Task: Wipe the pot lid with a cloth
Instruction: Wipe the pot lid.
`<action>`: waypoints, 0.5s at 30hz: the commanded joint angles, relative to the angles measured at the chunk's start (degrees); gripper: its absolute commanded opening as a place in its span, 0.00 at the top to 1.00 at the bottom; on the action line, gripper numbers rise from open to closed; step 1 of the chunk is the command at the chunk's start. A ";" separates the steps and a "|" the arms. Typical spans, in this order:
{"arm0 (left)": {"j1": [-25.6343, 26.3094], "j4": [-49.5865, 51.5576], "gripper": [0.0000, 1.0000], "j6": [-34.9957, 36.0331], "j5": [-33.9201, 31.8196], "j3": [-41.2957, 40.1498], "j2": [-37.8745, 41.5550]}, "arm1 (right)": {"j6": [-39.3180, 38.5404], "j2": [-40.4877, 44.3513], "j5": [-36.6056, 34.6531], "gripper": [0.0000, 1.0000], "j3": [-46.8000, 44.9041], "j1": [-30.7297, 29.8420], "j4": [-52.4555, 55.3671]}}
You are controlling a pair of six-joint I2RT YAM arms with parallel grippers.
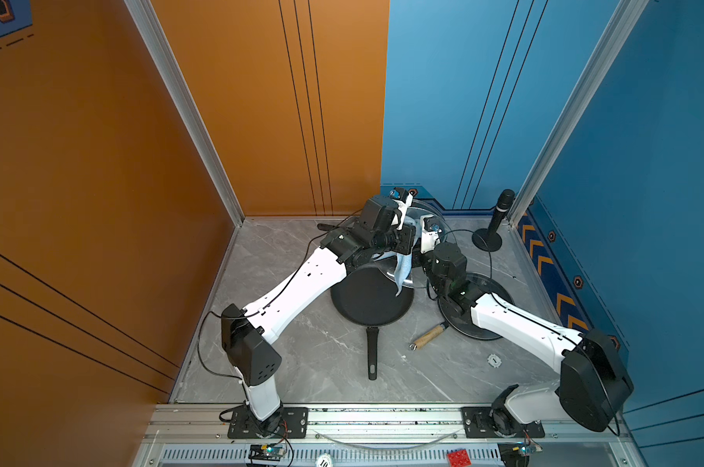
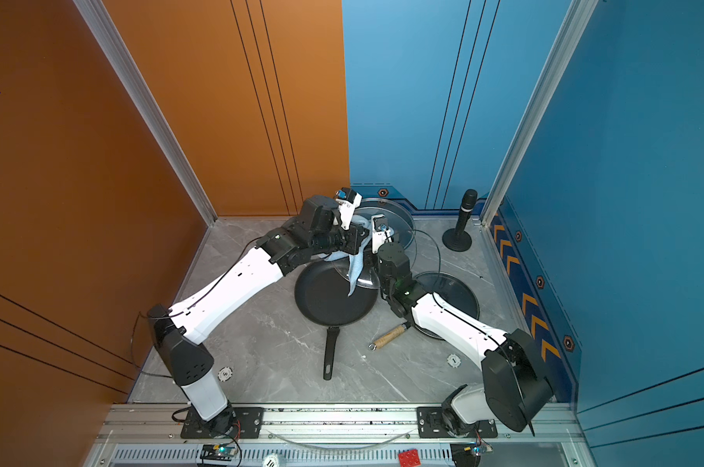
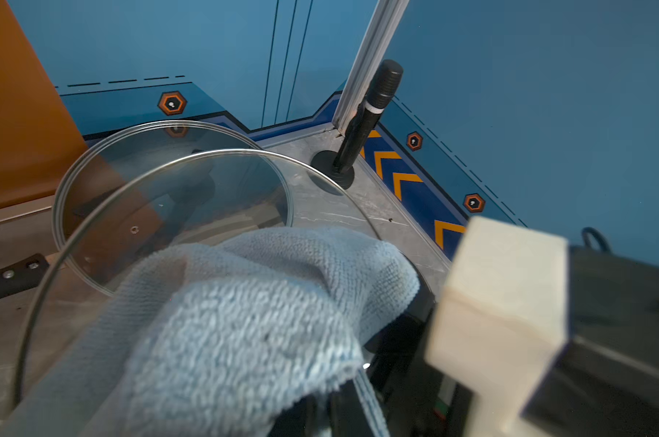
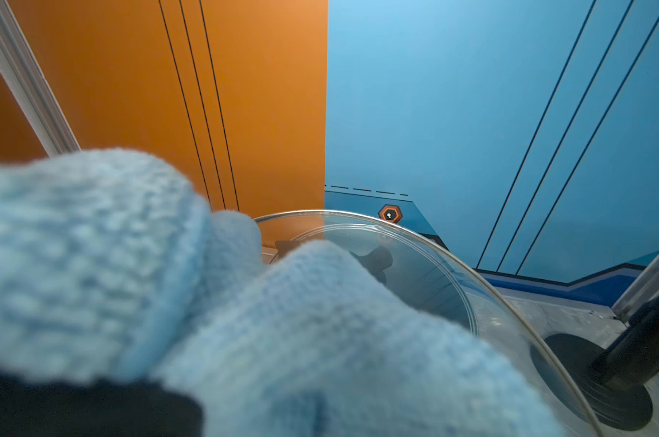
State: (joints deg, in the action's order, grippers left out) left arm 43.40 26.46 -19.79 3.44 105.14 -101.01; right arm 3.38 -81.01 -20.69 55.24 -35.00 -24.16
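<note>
Right gripper (image 1: 423,238) pinched narrow, apparently on pot lid (image 3: 312,212); grip point hidden under cloth (image 3: 244,321). Lid raised, tilted above frying pan (image 1: 370,299) far rim, toward table (image 1: 301,364) back edge, exposing glass. Left gripper (image 1: 402,216) clamps cloth, bunched against lid for rubbing.

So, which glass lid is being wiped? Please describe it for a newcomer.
On the grey marble table, find the black frying pan in the middle. The lid hangs tilted above its far side. Unlike the back lid and the right-hand lid, it carries the light-blue cloth.
</note>
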 commanded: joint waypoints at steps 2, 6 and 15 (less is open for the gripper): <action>-0.16 2.75 1.00 -2.33 -0.52 -6.15 1.26 | 6.38 5.09 -2.06 1.00 3.85 1.09 -10.55; -2.96 2.19 1.00 -4.44 -3.25 -12.49 5.41 | 12.18 7.62 -2.21 1.00 2.39 3.63 -10.21; -4.65 3.07 1.00 -1.07 -5.12 -14.13 11.36 | 17.44 9.50 -5.59 1.00 0.31 6.17 -8.74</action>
State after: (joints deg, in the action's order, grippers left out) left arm 38.35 26.22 -23.05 0.32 89.82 -89.45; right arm 16.45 -74.52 -23.51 55.00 -28.97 -24.32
